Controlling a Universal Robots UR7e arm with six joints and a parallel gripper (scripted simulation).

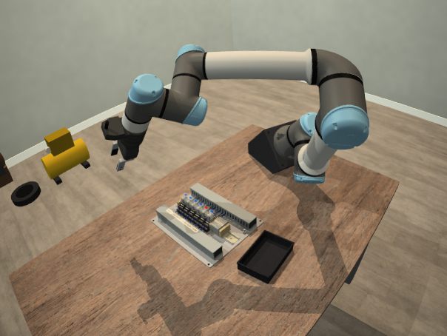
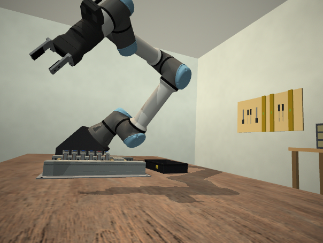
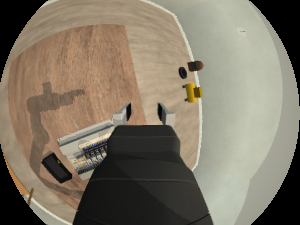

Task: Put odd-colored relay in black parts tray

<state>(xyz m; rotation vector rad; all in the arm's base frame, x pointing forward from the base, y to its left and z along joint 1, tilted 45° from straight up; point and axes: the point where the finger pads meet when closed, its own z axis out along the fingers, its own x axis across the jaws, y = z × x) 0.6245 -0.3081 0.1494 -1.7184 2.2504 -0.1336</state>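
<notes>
The grey relay panel [image 1: 207, 223] lies flat on the wooden table, with a row of relays between two grey ducts. One relay has a red button [image 1: 206, 208]; the others have blue buttons. In the exterior view the panel [image 2: 92, 166] shows from the side, the red-button relay [image 2: 99, 154] second from the right. The black parts tray [image 1: 266, 255] sits to the right of the panel, empty. My gripper [image 1: 118, 158] is open and empty, high above the table's left edge and far from the panel; it also shows in the exterior view [image 2: 44, 62] and the wrist view [image 3: 142, 115].
The arm's black base [image 1: 271, 146] stands at the far edge of the table. A yellow compressor [image 1: 64, 153] and a black tyre [image 1: 26, 192] lie on the floor to the left. A side table [image 2: 307, 166] stands by the right wall.
</notes>
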